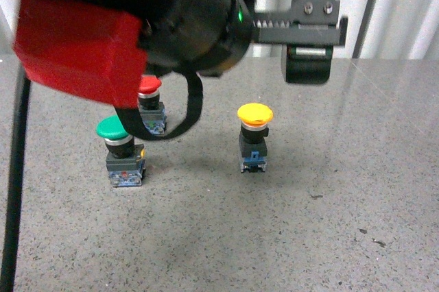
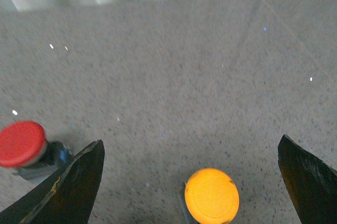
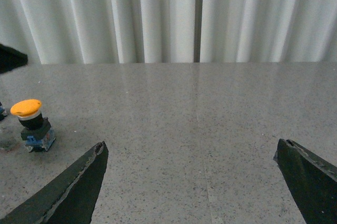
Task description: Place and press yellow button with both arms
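The yellow button (image 1: pixel 254 137) stands upright on the grey speckled table (image 1: pixel 329 223), near the middle. My left arm (image 1: pixel 180 12), black with a red block (image 1: pixel 79 46) on it, hangs high over the table in the front view. In the left wrist view the left gripper (image 2: pixel 190 142) is open above the button (image 2: pixel 211 195), whose yellow cap lies between the two fingers and apart from both. The right gripper (image 3: pixel 190 144) is open over bare table with nothing between its fingers. The yellow button (image 3: pixel 31 124) stands well off to one side of it.
A green-capped button (image 1: pixel 121 151) and a red-capped button (image 1: pixel 150 102) stand left of the yellow one. The red cap (image 2: pixel 21 143) also shows beside one left finger. White curtains (image 3: pixel 168 16) close off the table's far edge.
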Tool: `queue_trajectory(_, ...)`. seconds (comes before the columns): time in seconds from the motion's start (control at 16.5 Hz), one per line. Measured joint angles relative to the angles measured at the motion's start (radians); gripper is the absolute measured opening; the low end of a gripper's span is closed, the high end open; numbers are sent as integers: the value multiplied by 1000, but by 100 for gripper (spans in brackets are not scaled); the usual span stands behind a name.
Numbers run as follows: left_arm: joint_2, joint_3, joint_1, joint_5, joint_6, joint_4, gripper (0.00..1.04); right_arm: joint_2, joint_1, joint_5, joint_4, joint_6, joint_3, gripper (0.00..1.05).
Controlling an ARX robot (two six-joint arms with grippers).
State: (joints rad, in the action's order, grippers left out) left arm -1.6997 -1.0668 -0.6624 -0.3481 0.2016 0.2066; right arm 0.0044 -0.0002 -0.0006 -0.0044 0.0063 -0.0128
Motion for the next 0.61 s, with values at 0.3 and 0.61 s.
queue_trajectory(0.3,322,200,64,-142,-358,135,98,0,0,0,0,0,0,98)
queue_trajectory(0.61,810,668,272,-66,-224,304,47,0,0,0,1,0,0,98)
